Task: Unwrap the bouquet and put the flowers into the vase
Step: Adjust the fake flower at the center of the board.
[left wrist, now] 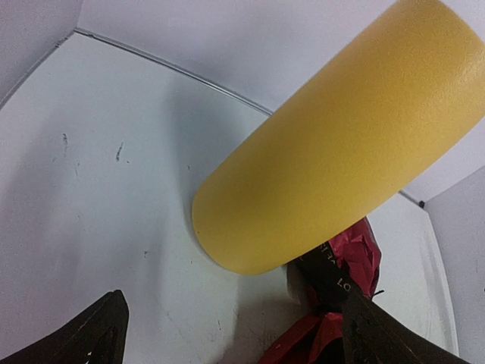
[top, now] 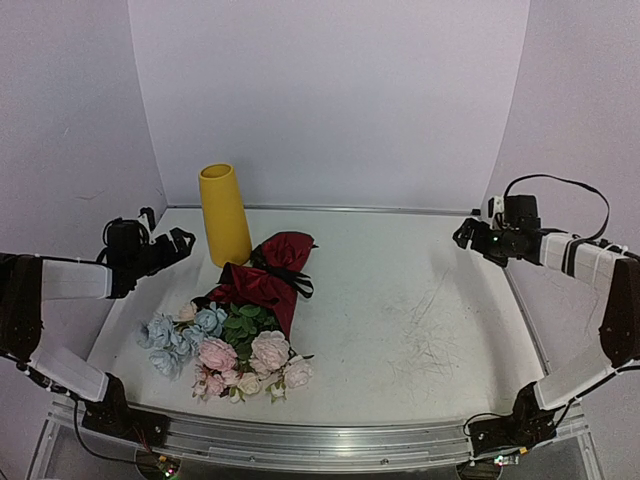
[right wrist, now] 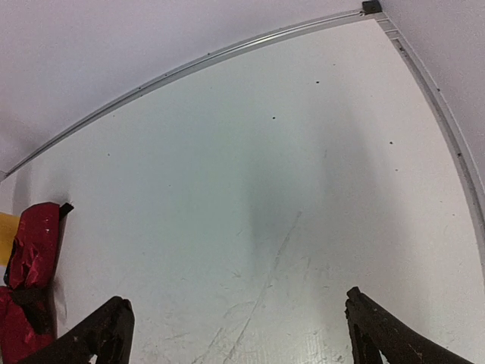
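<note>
The bouquet (top: pixel 245 320) lies on the table left of centre, wrapped in crinkled dark red paper (top: pixel 270 275) tied with a black ribbon (top: pixel 290 280). Its flowers (top: pixel 225 350), pink, pale blue and cream roses with green leaves, spread toward the near edge. The yellow vase (top: pixel 224 214) stands upright just behind the bouquet; it fills the left wrist view as a yellow cone (left wrist: pixel 341 144) with the red paper (left wrist: pixel 356 258) beside its base. My left gripper (top: pixel 180 243) hovers open left of the vase. My right gripper (top: pixel 466 233) hovers open at the far right, nothing between its fingers.
The white table (top: pixel 420 300) has a raised metal rim along its back and sides (right wrist: pixel 227 53). Scratch marks (top: pixel 430 340) cover its right half. Pale walls enclose the table on three sides.
</note>
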You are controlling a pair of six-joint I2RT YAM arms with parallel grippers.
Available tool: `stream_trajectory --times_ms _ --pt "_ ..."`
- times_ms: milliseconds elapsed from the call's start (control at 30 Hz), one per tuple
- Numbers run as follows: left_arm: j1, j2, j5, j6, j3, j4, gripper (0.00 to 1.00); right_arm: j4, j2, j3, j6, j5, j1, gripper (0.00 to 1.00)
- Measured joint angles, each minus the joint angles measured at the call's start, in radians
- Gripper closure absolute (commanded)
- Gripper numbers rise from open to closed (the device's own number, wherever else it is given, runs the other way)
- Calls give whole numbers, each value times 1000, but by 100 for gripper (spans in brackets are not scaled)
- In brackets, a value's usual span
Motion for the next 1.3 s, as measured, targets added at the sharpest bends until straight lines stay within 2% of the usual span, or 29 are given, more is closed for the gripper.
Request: stream_trajectory --times_ms 300,567,733,967,1100,1200,1300 --pt "-14 55 87 104 71 -120 2 6 130 92 35 -35 212 4" --pt "-51 75 151 188 80 -195 3 23 260 190 62 -92 315 6" --pt "-55 99 205 217 81 -225 12 32 342 247 82 -112 370 6" --pt "-63 158 284 227 109 -232 16 40 416 306 111 -134 430 6" --pt "-77 186 326 228 113 -240 21 45 431 314 119 -143 444 7" --pt "-96 202 339 233 113 -251 27 47 431 314 126 -146 446 9" --pt "-114 222 340 238 113 -258 40 52 431 314 132 -148 450 9"
